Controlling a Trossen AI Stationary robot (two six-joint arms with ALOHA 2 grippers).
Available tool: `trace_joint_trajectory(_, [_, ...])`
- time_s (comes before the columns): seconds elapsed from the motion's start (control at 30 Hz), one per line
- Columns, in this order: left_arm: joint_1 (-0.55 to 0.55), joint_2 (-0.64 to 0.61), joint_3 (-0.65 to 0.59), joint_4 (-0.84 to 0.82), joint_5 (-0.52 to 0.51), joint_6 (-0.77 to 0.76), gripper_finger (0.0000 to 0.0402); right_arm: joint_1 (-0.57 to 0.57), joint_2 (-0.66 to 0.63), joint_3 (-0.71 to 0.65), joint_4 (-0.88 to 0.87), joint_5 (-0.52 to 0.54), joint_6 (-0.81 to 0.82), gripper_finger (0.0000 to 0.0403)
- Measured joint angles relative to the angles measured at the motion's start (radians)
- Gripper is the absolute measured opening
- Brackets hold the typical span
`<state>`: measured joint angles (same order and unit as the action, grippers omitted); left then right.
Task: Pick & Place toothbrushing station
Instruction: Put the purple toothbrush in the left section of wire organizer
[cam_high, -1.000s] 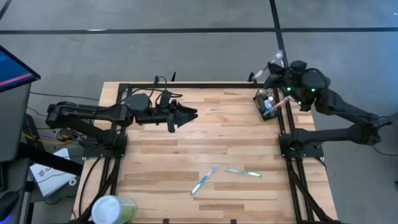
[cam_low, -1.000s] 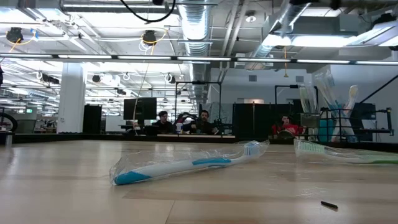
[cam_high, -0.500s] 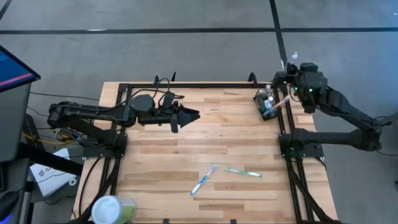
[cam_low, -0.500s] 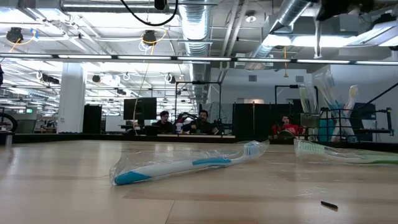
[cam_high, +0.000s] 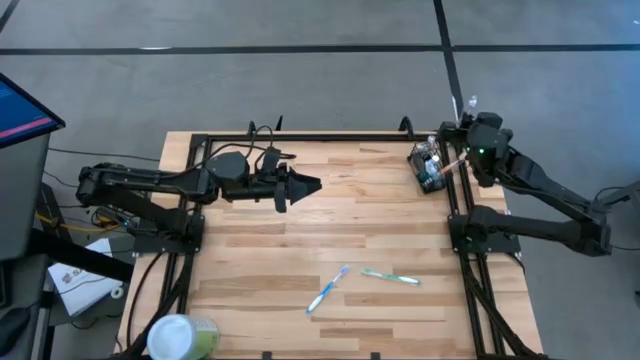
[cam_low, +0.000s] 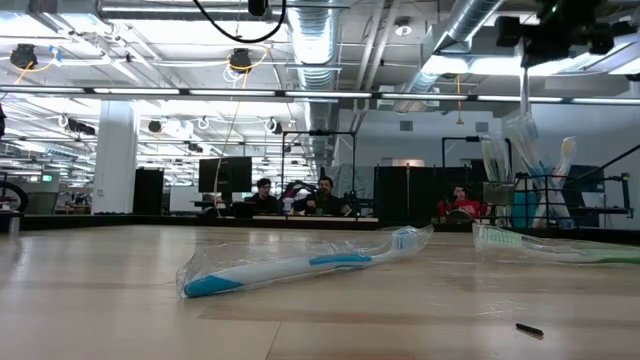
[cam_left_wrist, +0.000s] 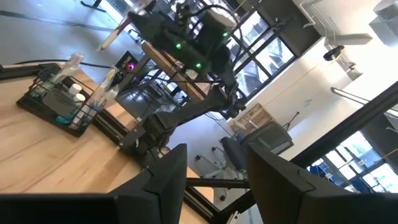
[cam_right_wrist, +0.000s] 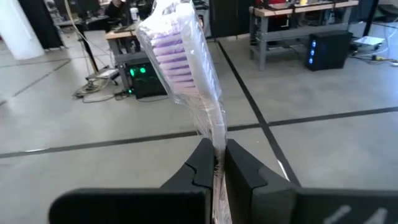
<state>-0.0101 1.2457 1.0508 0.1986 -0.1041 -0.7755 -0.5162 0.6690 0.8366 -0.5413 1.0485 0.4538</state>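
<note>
The toothbrushing station (cam_high: 430, 167) is a small black wire holder with several brushes in it, standing at the table's far right; it also shows in the low view (cam_low: 520, 190) and the left wrist view (cam_left_wrist: 59, 102). My right gripper (cam_high: 464, 116) is just beyond the station, above the table's far right corner. It is shut on a plastic-wrapped toothbrush with purple bristles (cam_right_wrist: 180, 56). My left gripper (cam_high: 312, 185) is open and empty over the table's far middle, pointing right. My right gripper pinches the wrapped toothbrush's shaft just below the head (cam_right_wrist: 216, 149) between its two fingers. The fingers lie about level and across the brush. The brush stands roughly upright and clear of everything, its head above the fingers and its handle (cam_low: 524, 90) hanging below them.
A wrapped blue toothbrush (cam_high: 328, 289) and a wrapped green one (cam_high: 390, 277) lie on the near middle of the table. A pale-green cup with a white lid (cam_high: 180, 338) stands at the near left corner. People sit at desks far behind the table.
My right gripper has turned and gone a little toward the table's right edge with the wrapped toothbrush, and has come down into the top of the low view. The brush has swung from slanting leftward to roughly upright.
</note>
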Motion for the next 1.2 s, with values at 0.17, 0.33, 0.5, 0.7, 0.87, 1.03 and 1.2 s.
trace_joint_trajectory(0.17, [0.000, 0.000, 0.000, 0.000, 0.000, -0.009, 0.0158, -0.026, -0.011, -0.083, 0.072, -0.004, 0.000, 0.0007])
trace_joint_trajectory(0.33, [0.000, 0.000, 0.000, 0.000, 0.000, -0.019, 0.0158, -0.058, -0.016, -0.158, 0.156, -0.036, -0.012, 0.0007])
trace_joint_trajectory(0.5, [0.000, 0.000, 0.000, 0.000, 0.000, -0.018, 0.0158, -0.106, -0.015, -0.236, 0.290, -0.088, -0.049, 0.0007])
trace_joint_trajectory(0.7, [0.011, 0.000, 0.000, 0.000, 0.001, -0.017, 0.0158, -0.175, 0.004, -0.276, 0.344, -0.135, -0.069, 0.0007])
trace_joint_trajectory(0.87, [0.012, 0.003, 0.000, 0.000, 0.000, -0.012, 0.0158, -0.226, 0.022, -0.315, 0.408, -0.212, -0.070, 0.0007])
trace_joint_trajectory(1.03, [0.012, 0.009, 0.001, -0.003, 0.001, -0.014, 0.0158, -0.253, 0.073, -0.346, 0.505, -0.257, -0.071, 0.0007])
trace_joint_trajectory(1.2, [0.012, 0.015, 0.001, -0.008, 0.002, -0.015, 0.0158, -0.252, 0.138, -0.357, 0.552, -0.281, -0.071, 0.0007])
